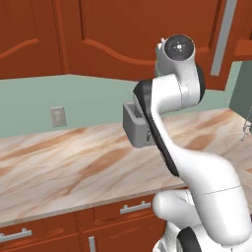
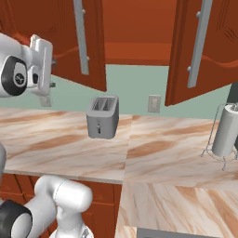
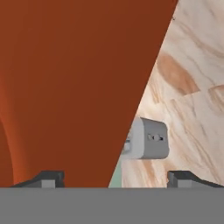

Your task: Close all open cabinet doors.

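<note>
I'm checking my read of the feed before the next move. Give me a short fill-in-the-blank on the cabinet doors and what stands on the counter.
1. In the right base view, two cabinet doors, the left cabinet door and the right cabinet door, both stand ____.
2. The grey appliance on the counter below them is a ____.
3. The bar handle on the left cabinet door runs ____.
4. In the hand view, the gripper has its jaws ____, with the door's edge between them.

Missing words: open; toaster; vertically; apart
</note>
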